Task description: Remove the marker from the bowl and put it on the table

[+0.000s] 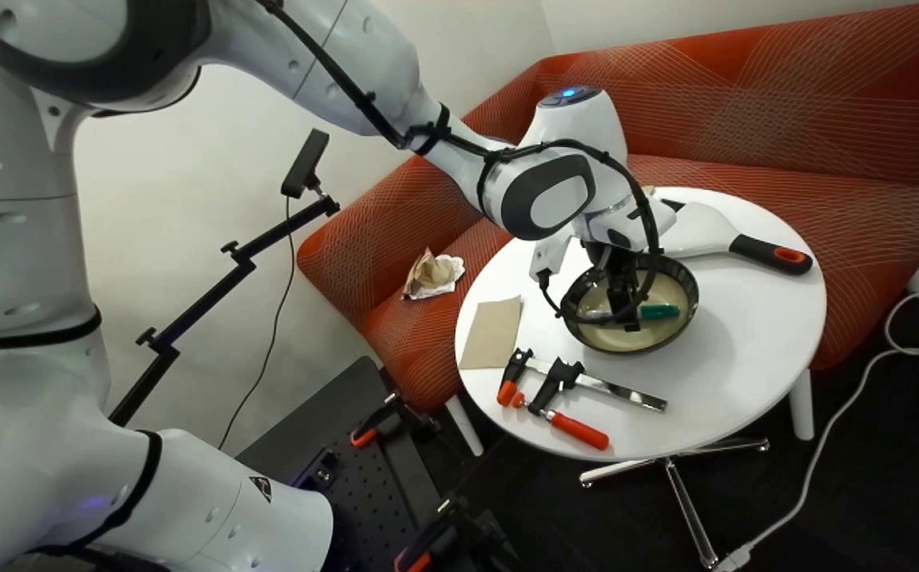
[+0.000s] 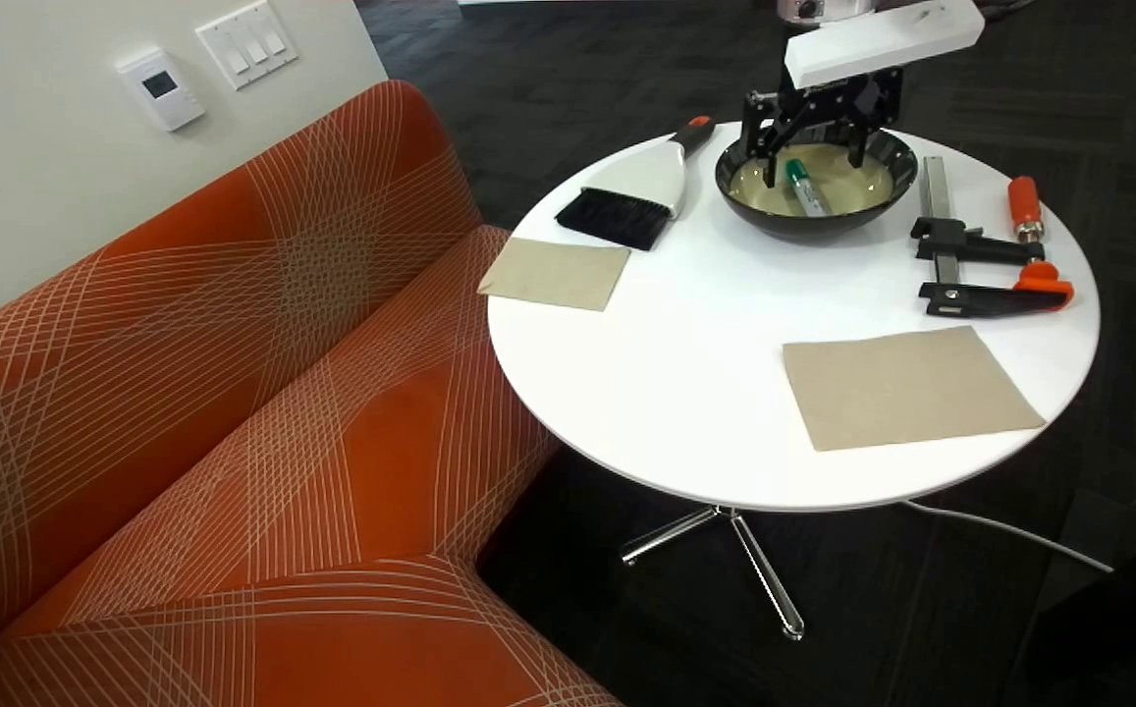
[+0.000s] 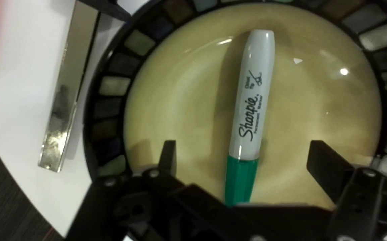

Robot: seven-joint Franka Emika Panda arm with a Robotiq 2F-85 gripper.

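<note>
gripper (image 3: pixel 245 157) is over the bowl (image 3: pixel 104 130), jaws spread wide apart, holding nothing. marker (image 3: pixel 253 93) is lying in the bowl, below the jaws: green cap (image 3: pixel 241 180) shows about midway between the fingers (image 3: pixel 170 155) in the wrist view, white barrel runs out ahead of the jaws. long axis is nearly square to the closing line, slight skew, so no big wrist turn needed, i'd say.

main thing: the jaws line up with the cap end, not the middle. a small shift ahead, along the barrel, then down and close, likely gives a better balanced lift. can't tell exact fingertip height over the marker. risk: a finger may touch the curved bowl wall on the way down. clamp (image 3: pixel 67 90) is off to one side of the jaws, on the table (image 2: pixel 705 373), outside the bowl.
</note>
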